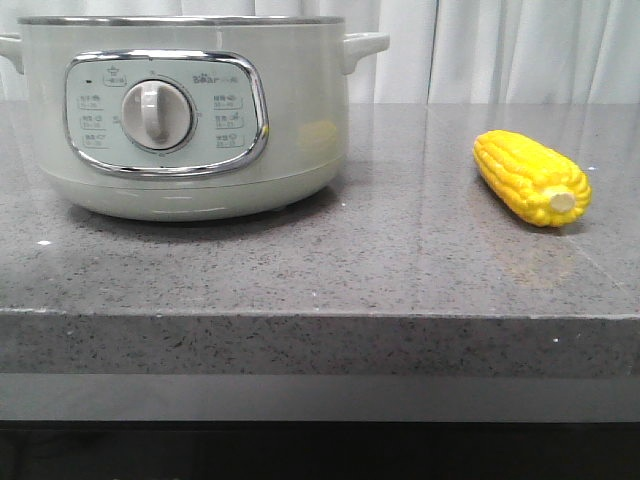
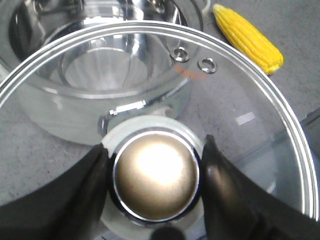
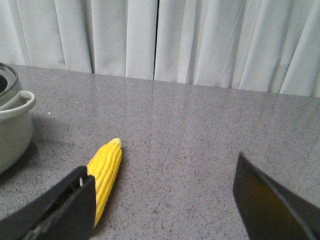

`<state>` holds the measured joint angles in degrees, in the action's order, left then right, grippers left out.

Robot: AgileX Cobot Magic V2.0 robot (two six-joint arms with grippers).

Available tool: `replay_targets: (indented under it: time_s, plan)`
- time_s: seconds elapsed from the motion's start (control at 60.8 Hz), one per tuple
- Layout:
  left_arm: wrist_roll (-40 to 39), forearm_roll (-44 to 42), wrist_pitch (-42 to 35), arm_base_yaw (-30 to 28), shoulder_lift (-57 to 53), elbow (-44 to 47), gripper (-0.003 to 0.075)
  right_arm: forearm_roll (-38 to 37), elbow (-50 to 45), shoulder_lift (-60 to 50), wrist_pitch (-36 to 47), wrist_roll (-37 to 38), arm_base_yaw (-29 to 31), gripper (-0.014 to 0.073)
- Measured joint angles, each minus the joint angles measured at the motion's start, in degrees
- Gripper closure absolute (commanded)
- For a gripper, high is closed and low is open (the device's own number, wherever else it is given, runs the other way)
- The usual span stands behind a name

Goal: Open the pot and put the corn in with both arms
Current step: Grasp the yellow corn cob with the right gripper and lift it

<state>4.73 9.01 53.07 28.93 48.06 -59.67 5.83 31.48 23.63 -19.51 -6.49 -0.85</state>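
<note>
- A large round pale grey-green electric pot (image 1: 185,120) with a chrome-framed control panel and central dial stands on the left of the speckled grey stone counter (image 1: 320,270).
- A bright yellow corn cob (image 1: 531,177) lies well apart to its right, pale stub end toward the camera.
- White curtains (image 1: 500,50) hang behind.

On the counter (image 1: 300,270), the pot (image 1: 190,120) stands left, the corn (image 1: 532,177) well apart to its right.

One pot (image 1: 185,120) and one corn (image 1: 532,178) are sitting on the desk (image 1: 380,270). One glass lid (image 2: 260,100) is showing, along with two grippers
</note>
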Motion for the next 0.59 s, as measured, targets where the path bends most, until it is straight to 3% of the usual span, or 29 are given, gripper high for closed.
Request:
replay_targets:
  time_s: [0.214, 0.427, 0.592]
  plan:
    - [-0.20, 1.63, 1.94, 0.00, -13.34, 10.30, 0.0499, 2.62, 0.27, 9.08, -2.17, 0.00, 0.00, 0.0012]
    - [-0.33, 1.72, 7.62, 0.00, -23.15, 12.90, 0.0499, 5.51, 4.99, 23.69, -2.73, 0.00, -0.55, 0.0012]
    - [-0.46, 1.72, 10.37, 0.00, -27.25, 13.13, 0.0499, 7.30, 12.27, 37.04, -2.73, 0.00, -4.40, 0.0012]
